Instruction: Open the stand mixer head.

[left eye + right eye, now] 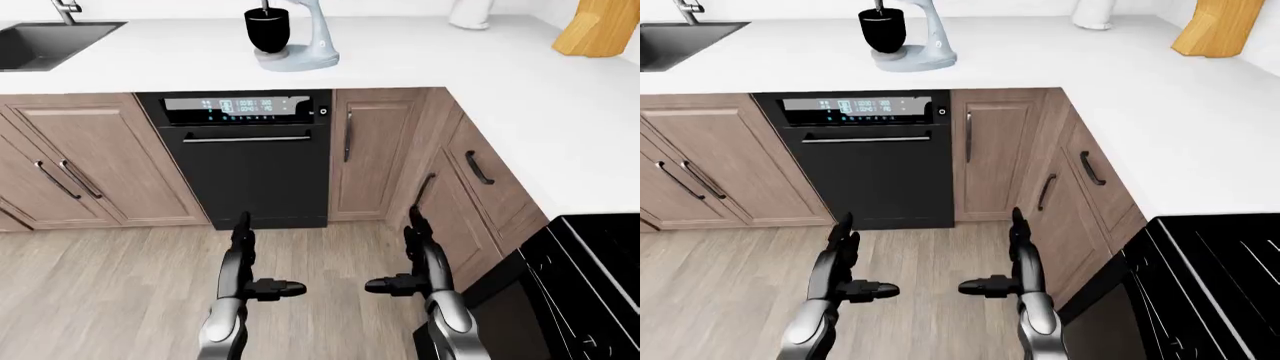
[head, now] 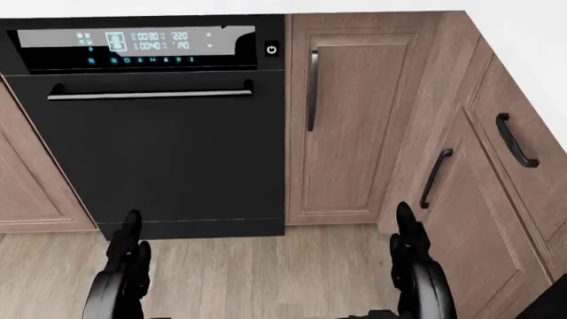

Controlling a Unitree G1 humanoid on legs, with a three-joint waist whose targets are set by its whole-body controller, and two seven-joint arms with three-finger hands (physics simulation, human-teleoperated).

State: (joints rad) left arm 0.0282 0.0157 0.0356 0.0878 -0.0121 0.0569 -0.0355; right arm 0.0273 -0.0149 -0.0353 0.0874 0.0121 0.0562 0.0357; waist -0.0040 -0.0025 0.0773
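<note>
Nothing is done yet: the stand mixer sits far off on the counter, unreached, while my left hand and right hand hang low, fingers spread, holding nothing.

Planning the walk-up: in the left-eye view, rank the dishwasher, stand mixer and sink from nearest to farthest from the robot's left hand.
1. Dishwasher, just above the left hand.
2. Stand mixer, on the counter, top centre.
3. Sink, top left corner.

Wood-grain cabinets, glossy black dishwasher
</note>
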